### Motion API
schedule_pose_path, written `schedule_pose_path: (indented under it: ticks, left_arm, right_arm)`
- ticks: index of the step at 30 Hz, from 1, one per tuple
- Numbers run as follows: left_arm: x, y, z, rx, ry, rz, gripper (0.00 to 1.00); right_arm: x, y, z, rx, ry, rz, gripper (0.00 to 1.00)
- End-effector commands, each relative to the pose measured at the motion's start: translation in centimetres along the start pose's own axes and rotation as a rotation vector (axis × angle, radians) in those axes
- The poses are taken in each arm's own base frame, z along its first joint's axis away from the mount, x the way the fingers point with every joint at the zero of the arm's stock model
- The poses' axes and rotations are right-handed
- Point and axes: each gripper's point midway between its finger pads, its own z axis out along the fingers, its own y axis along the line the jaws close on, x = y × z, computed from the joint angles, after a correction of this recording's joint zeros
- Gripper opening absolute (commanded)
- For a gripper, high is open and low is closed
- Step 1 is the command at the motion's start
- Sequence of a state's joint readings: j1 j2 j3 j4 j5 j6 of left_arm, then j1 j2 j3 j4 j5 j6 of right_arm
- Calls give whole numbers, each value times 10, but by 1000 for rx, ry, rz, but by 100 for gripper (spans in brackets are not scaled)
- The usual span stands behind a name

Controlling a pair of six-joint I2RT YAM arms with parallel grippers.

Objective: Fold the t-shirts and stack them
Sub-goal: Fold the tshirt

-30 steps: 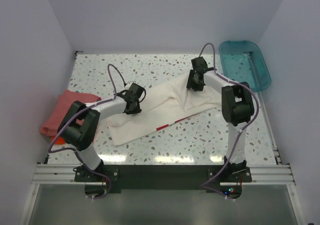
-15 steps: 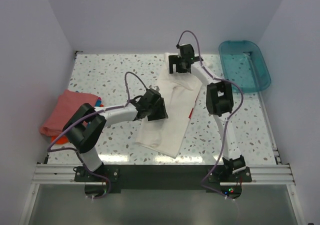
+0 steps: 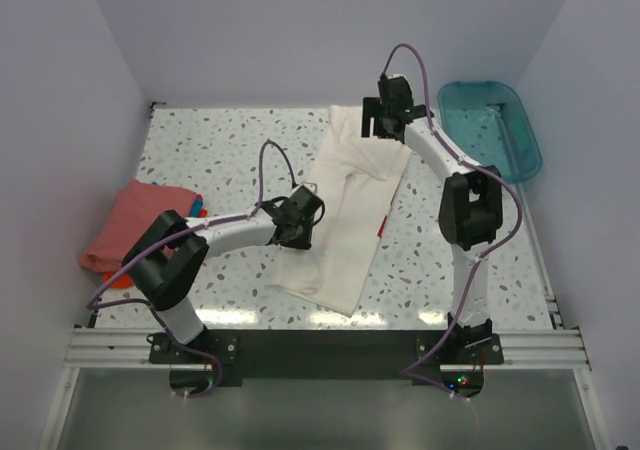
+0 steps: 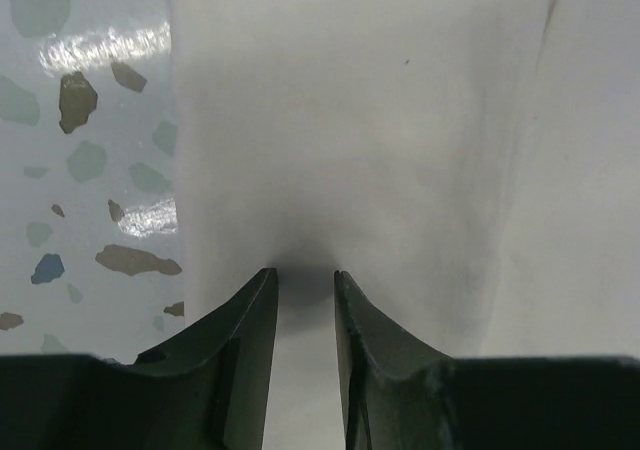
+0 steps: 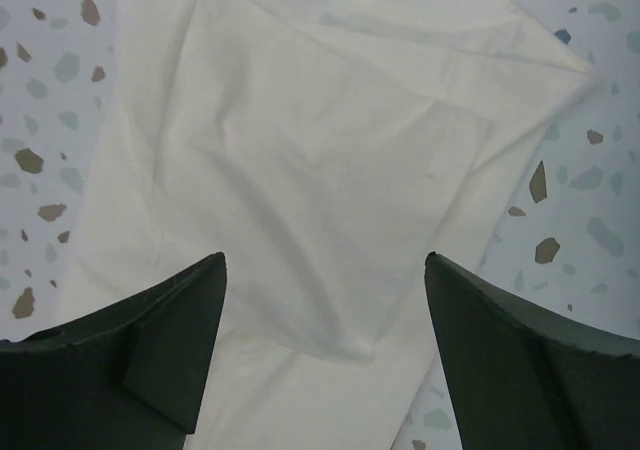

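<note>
The white t-shirt point(image 3: 340, 220) lies flat for folding; the right fingers point(image 5: 150, 340) hang spread wide above it, holding nothing. The left fingers point(image 4: 235, 360) are nearly closed on it; whether they pinch it, I cannot tell.

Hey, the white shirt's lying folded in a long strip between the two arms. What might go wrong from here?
1. The left gripper sits with narrow jaws right on the white t-shirt. If cloth is caught between them, pulling away might drag the strip crooked.
2. The right gripper hangs open over overlapping layers at the shirt's far end. It may pinch only the top layer, so the next fold could come apart.
</note>
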State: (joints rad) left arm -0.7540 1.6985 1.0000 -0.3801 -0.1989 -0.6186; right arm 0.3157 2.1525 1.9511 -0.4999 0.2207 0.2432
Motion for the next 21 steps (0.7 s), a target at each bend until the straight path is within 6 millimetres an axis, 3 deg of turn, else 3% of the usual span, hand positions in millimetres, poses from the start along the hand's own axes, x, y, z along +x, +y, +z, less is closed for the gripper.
schedule_pose_path:
  ticks: [1,8,12,13,15,16,17,18,21]
  left_arm:
    - [22,12,0,-75,30,87,34]
    - [76,28,4,-153,112,69,17]
    - [103,6,-4,-54,137,21,16]
    - [110,2,-4,-34,142,16,16]
    - [120,-14,-9,15,151,19,16]
    - [124,-21,-11,36,160,20,16]
    - [129,-30,-12,60,163,30,16]
    - [132,-35,-13,75,170,30,16]
    - [129,-42,-13,105,155,30,20]
  right_arm:
    - [52,-5,23,31,126,10,81]
    - [89,1,61,5,220,-27,76]
    - [105,9,78,-42,266,-73,76]
    - [98,13,81,-60,252,-82,76]
    - [103,20,89,-103,260,-116,76]
    - [93,25,91,-123,235,-123,76]
    - [99,30,97,-154,249,-142,77]
    - [85,35,97,-175,217,-148,77]
    - [73,46,102,-200,184,-200,81]
